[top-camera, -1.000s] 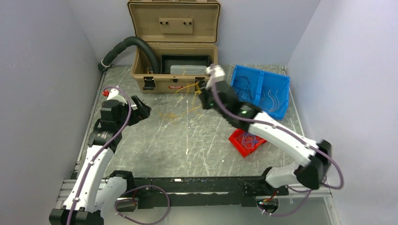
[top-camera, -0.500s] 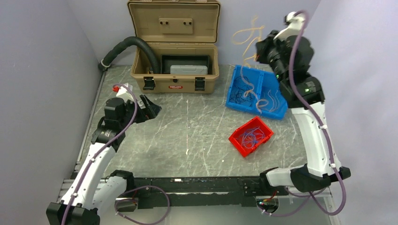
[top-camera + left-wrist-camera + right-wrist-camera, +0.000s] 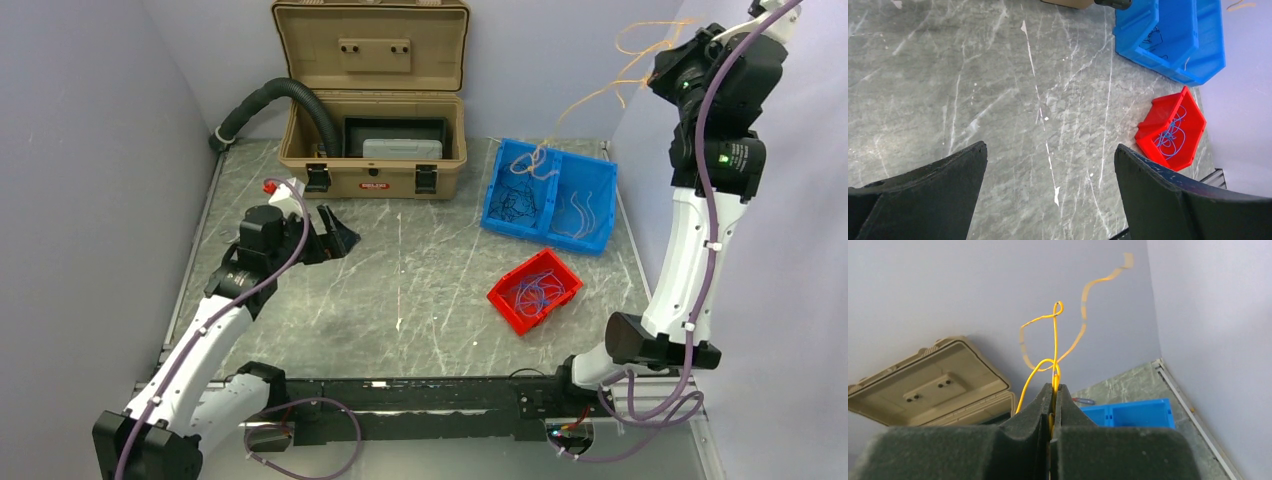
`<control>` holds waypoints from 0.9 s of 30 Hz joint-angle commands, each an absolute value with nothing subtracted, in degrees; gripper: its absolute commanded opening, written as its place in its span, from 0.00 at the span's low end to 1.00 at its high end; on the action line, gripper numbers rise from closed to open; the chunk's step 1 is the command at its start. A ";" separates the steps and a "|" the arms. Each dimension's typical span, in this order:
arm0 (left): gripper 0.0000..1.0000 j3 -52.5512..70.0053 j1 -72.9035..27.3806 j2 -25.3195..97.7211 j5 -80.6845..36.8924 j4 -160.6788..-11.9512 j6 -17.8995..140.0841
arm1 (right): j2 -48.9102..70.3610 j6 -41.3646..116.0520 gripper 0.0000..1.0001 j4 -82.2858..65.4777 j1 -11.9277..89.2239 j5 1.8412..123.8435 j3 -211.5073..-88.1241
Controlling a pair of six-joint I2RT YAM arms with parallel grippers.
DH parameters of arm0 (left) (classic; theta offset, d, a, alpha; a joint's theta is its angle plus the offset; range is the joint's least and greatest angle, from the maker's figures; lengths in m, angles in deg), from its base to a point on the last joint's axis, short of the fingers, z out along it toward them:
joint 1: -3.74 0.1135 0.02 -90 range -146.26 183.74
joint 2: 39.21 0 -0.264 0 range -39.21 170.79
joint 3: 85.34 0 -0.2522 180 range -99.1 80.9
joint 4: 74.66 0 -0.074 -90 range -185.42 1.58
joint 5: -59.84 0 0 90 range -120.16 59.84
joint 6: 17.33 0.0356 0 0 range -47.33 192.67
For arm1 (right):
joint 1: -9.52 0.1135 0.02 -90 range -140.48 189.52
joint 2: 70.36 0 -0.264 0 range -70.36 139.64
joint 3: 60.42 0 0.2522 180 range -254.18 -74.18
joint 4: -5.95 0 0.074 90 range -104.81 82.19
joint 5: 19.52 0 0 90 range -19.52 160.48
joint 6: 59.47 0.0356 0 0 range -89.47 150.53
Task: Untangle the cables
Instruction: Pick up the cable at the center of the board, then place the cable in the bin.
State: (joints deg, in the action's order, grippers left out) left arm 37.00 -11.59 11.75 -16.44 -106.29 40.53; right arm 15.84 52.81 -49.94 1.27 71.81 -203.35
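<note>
Right wrist view: yellow-orange cables (image 3: 1055, 340) are pinched in the closed jaws of the right gripper (image 3: 1054, 387), held high above the blue bin (image 3: 598, 225). Slow lowering into its right compartment is advised, with release only once the trailing ends are inside. The left gripper (image 3: 1050, 150) jaws are spread and empty.
</note>
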 commanded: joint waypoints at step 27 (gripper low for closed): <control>0.99 31.92 -19.56 16.87 -17.79 -103.38 40.32 | 16.70 56.85 0.00 -44.37 -8.20 70.39 -196.15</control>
